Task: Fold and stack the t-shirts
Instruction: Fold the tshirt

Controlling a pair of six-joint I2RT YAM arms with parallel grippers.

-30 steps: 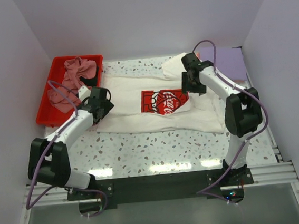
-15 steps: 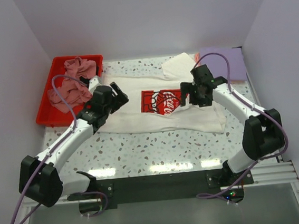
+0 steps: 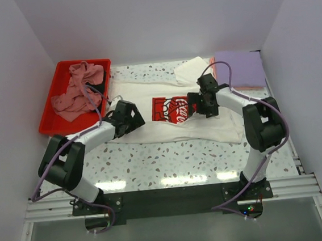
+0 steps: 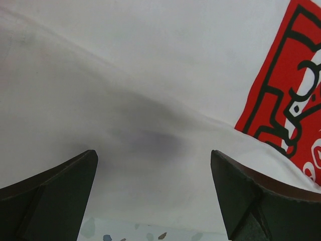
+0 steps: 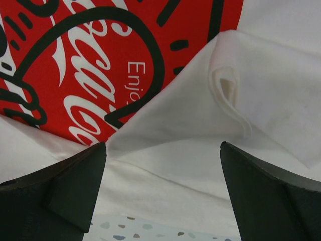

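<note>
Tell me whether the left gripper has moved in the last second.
Yes. In the top view the left gripper has travelled right, away from the red tray and toward the red print on the white t-shirt.

Speckled table (image 3: 164,154): white tee (image 3: 167,130), lavender tee (image 3: 242,70), red tray (image 3: 48,121).

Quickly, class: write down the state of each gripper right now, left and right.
Left gripper: open, holding nothing, over the white t-shirt.
Right gripper: open, holding nothing, over the same shirt.
</note>
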